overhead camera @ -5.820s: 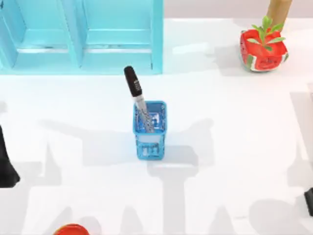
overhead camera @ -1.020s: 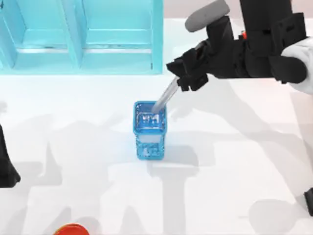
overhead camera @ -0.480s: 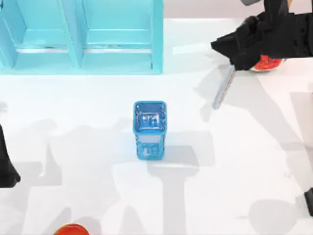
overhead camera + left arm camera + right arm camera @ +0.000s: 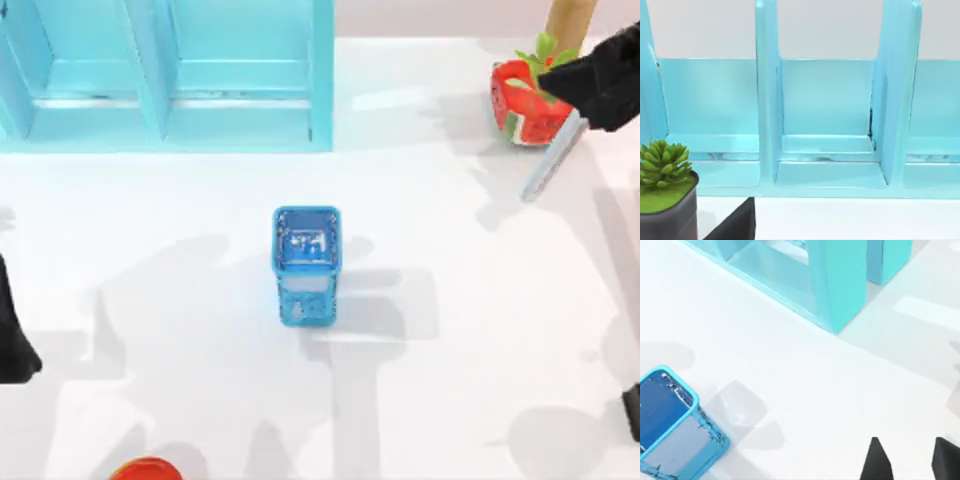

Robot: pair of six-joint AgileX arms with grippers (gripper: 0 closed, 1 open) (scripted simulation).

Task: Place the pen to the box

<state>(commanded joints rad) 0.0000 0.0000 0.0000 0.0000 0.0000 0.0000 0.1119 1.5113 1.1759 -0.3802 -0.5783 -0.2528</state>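
at the worktop's (image 4: 200, 400) far right edge, my right hand (image 4: 590, 108) grips the pen (image 4: 553, 158), tilted, well apart from the blue box (image 4: 306, 262); left arm (image 4: 12, 340) parked at left.

You're seeing bright, even light; soft grey arm shadows spread across the white table (image 4: 200, 200), no glare.

The pen's (image 4: 553, 158) black cap is hidden inside the right claw (image 4: 588, 112).

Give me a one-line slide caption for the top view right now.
Right gripper at the table's far right corner holds the pen aloft beside the watermelon planter, away from the blue mesh holder.
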